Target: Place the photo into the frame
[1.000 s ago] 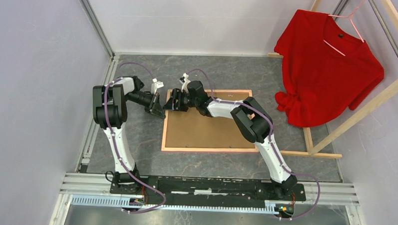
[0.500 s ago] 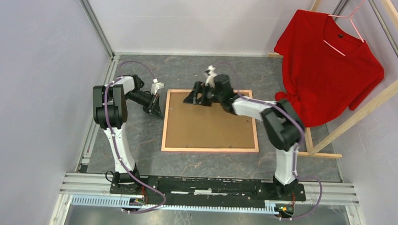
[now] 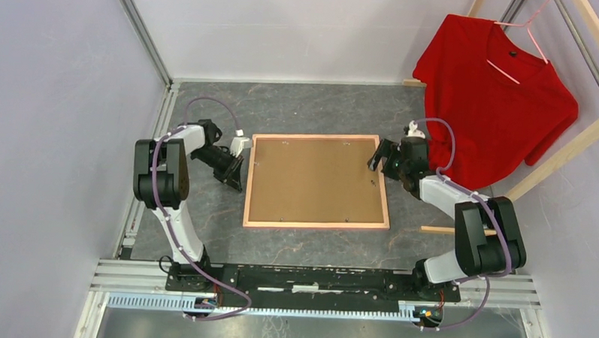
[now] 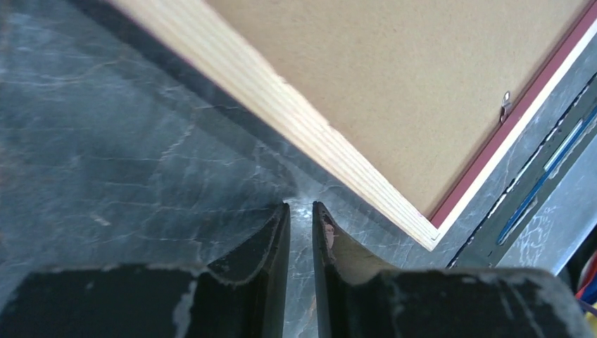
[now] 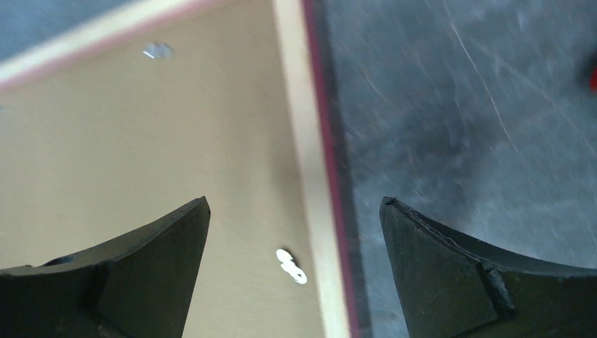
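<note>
Large thin rectangular picture frame point(image 3: 318, 181) with light wood rim, brown hardboard back upward, flat in the middle of the grey marbled surface point(image 3: 321, 110). Photo not visible. Probably stiff and light, maybe fragile in front; best taken at the rim, since hard to get under. Right tool point(image 5: 294, 211) released wide, astride the right rim. Left tool point(image 4: 300, 215) almost clenched, empty, just beside the left rim. No readable writing.
</note>
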Robot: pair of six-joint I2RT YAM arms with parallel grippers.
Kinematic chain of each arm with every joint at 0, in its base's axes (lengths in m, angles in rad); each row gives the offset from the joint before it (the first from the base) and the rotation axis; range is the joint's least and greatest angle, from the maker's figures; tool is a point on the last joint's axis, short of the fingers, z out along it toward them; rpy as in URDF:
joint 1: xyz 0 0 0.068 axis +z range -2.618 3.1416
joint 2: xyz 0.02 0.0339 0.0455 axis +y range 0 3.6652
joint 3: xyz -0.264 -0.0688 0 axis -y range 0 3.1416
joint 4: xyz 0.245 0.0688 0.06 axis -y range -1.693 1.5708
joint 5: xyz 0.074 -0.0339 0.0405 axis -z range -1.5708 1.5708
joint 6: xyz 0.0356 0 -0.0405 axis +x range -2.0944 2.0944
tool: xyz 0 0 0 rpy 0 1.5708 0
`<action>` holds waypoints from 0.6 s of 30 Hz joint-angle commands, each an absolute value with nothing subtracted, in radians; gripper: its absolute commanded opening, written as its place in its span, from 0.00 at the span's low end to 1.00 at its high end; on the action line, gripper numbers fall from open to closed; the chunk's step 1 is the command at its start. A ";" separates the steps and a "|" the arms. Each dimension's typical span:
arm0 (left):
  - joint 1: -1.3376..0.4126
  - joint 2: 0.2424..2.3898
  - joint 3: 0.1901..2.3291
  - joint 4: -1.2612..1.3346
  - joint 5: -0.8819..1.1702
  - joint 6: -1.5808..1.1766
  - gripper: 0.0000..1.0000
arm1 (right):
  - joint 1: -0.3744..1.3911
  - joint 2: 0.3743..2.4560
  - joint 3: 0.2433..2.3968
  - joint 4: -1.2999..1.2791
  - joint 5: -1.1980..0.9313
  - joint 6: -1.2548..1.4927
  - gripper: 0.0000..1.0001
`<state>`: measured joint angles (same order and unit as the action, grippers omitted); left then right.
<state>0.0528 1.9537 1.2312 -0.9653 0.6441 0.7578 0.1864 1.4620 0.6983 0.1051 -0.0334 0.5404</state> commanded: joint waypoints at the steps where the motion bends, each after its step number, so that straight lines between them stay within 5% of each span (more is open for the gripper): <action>1: -0.004 1.903 1.160 -0.877 0.517 0.821 0.26 | 0.178 1.472 0.653 0.140 0.013 0.513 0.98; 8: -0.116 1.860 1.089 -0.843 0.487 0.800 0.26 | 0.217 1.642 0.738 0.233 -0.117 0.574 0.98; 18: -0.369 1.842 1.058 -0.851 0.459 0.757 0.34 | 0.444 2.133 1.454 0.010 -0.191 0.530 0.98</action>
<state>-0.2401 1.8187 1.0962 -0.9752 0.4366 0.7639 0.2955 1.9926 1.2030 0.1287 -0.0048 0.5129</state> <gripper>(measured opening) 0.293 0.983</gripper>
